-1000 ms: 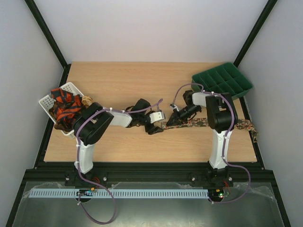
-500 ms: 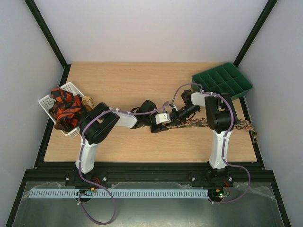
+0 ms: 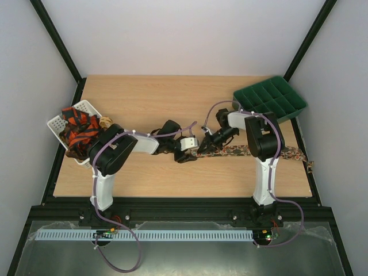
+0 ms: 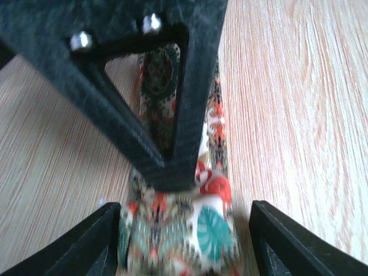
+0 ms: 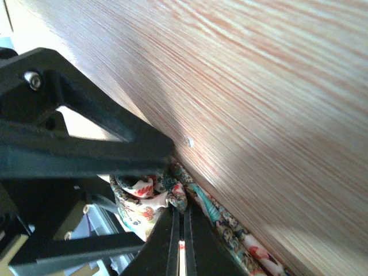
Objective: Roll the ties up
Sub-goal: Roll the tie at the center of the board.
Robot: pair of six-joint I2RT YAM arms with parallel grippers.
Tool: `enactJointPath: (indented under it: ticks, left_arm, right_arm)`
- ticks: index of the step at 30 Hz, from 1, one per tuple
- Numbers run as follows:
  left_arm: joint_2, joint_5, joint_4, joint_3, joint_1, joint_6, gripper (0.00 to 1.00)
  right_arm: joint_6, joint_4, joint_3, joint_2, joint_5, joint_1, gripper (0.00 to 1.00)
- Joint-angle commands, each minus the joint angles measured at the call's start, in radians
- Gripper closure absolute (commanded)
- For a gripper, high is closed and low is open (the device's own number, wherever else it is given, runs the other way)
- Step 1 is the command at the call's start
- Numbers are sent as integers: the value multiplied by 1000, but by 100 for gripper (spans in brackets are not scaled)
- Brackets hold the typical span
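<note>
The brown-olive floral tie [image 3: 270, 151] lies stretched along the table from the middle to the right edge. Its left end is bunched into a small roll [image 4: 178, 230]. My left gripper [image 3: 193, 150] is open, its fingers [image 4: 95, 244] standing on either side of that roll. My right gripper [image 3: 206, 144] reaches in from the opposite side and is shut, pinching a fold of the tie [image 5: 183, 196] at its fingertips [image 5: 198, 241]. Its black fingers [image 4: 149, 103] lie over the tie in the left wrist view. Red-orange and black ties [image 3: 79, 131] are heaped in the basket.
The white plastic basket [image 3: 57, 122] stands at the table's left edge. The green compartment tray [image 3: 270, 100] stands at the back right. The tie's wide end hangs over the table's right edge [image 3: 309, 161]. The two grippers are nearly touching.
My left gripper moved right towards the tie's end, then drew back slightly left. My right gripper shifted left, closer to it. The tie's left end is now bunched between them.
</note>
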Motion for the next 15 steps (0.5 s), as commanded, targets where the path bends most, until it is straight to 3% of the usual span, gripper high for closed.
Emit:
enactJointPath:
  ticks: [1,7,15]
  left_arm:
    - [-12,17,-67,-93,46,-60,34]
    - [-53,18,105,-203,53,-107,32]
    - [-2,15,278,-214,9,-158,32]
  right_arm:
    - [-51,1,-36,57,106,-4,98]
    - [-56,33,-74,65,155,-5,99]
    - [-45,57,-75,69,166,-5,99]
